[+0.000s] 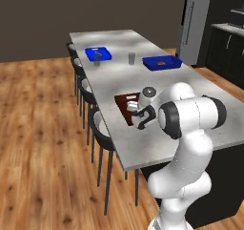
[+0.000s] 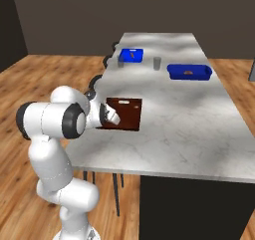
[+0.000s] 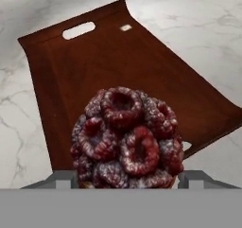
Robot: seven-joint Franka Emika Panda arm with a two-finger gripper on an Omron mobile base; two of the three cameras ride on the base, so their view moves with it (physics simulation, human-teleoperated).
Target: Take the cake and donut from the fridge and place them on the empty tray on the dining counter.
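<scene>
The cake [image 3: 126, 138], a dark red-brown lump topped with berry-like rings, sits between my gripper's [image 3: 127, 179] two fingers, which are shut on it. It hangs just over the near part of the flat reddish-brown tray [image 3: 94, 66]. From the base cameras, my gripper [image 1: 139, 117] [image 2: 112, 117] reaches down over the tray [image 1: 123, 101] [image 2: 127, 109] near the stool-side edge of the dining counter [image 1: 119, 78] [image 2: 189, 119]. The grey fridge [image 1: 195, 24] stands beyond the counter's far right end. The donut is out of view.
Two deep blue trays [image 1: 98, 54] [image 1: 162, 62] [image 2: 131, 55] [image 2: 189, 71] and a grey cup [image 1: 131, 57] [image 2: 157, 61] stand on the counter's far half. Dark stools [image 1: 95, 124] line its left side. Dark cabinets [image 1: 228, 57] stand at the right.
</scene>
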